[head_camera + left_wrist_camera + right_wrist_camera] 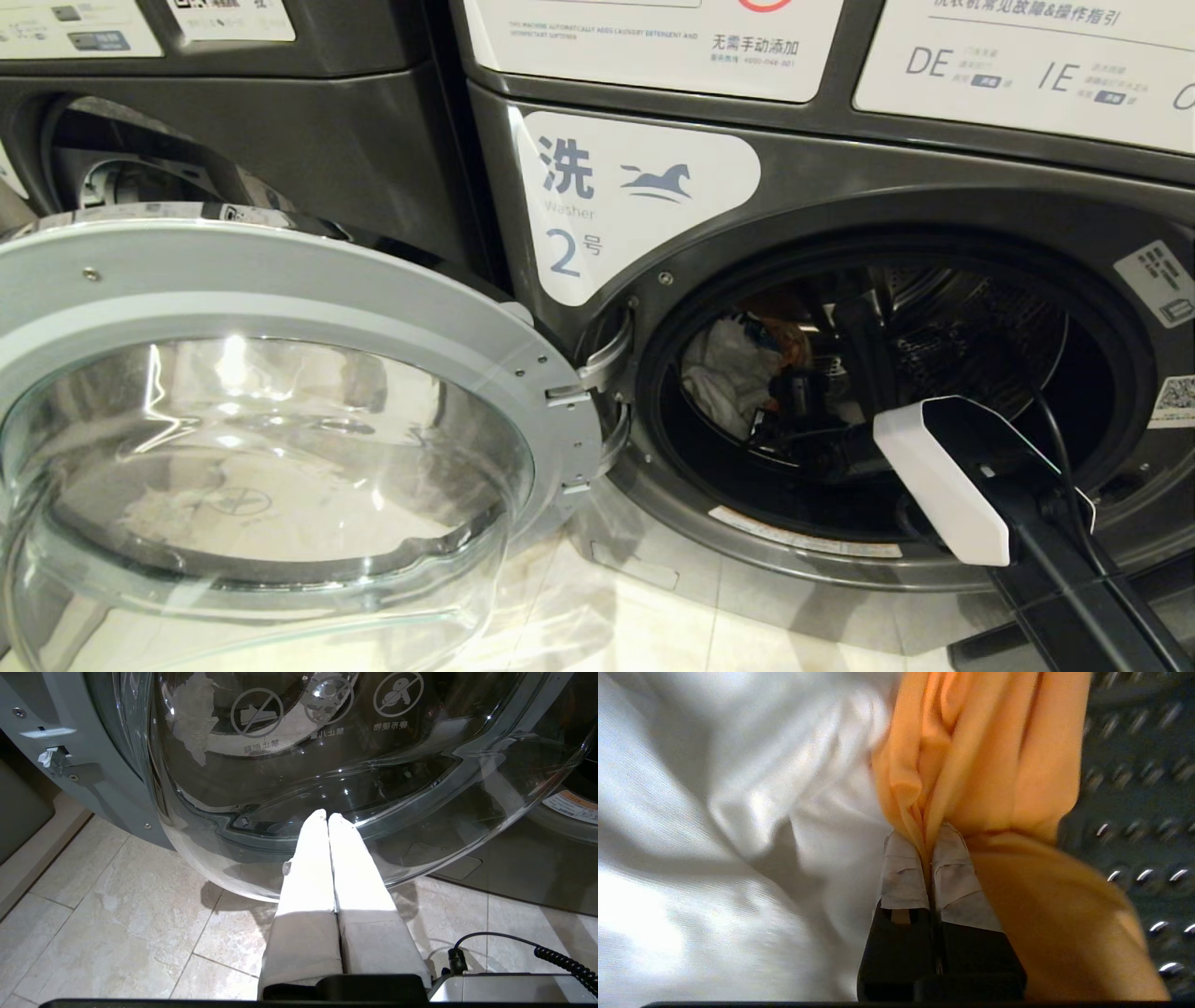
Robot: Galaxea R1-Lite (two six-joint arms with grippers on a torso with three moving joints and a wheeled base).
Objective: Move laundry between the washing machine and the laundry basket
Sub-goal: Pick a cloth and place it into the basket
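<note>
The right pincer (pixel 930 833), at the centre of the right wrist view, is clamped on a fold of the orange garment (pixel 980 765); the cloth bunches into pleats just where the taped fingertips (pixel 903 868) meet. A white garment (pixel 714 812) fills the left half of that view and lies against the orange one, and the perforated drum wall (pixel 1134 788) shows at the right edge. In the head view the right arm (pixel 952 476) reaches from the lower right through the round opening of the washing machine (pixel 934 187), and the laundry pile (pixel 738 369) sits just right of the frame's centre, deep in the drum. The gripping end itself is hidden in the dark there.

The step in hand looks like drawing the orange piece out of the drum. Done well, the pull would be slow and straight back through the opening, lifting first so the cloth clears the door seal. The white garment, being pressed against it, may drag along or snag; a small lift would show whether the pinch holds only the orange cloth.

The left pincer (pixel 328 817) is closed and empty, parked low before the open glass door (pixel 327 765), at the centre of the left wrist view. No laundry basket is in view.
</note>
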